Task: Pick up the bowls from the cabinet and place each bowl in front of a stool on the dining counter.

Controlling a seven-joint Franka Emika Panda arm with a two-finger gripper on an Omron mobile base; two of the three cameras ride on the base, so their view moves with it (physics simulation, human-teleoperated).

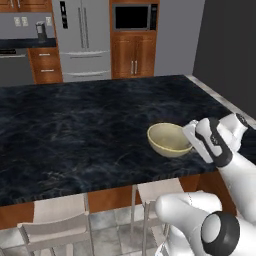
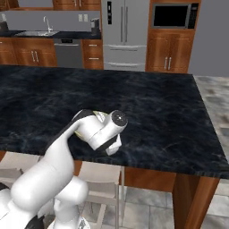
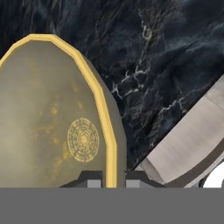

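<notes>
Bowl (image 2: 95,115) mostly behind the arm

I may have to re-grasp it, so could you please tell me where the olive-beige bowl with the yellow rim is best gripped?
Grip the thin rim of the olive-beige bowl with the yellow rim, coming from above on the side nearest the stool. It is held tilted above the black marble dining counter, too wide to span, so one finger goes inside, one outside, as the gripper is placed now.
</notes>
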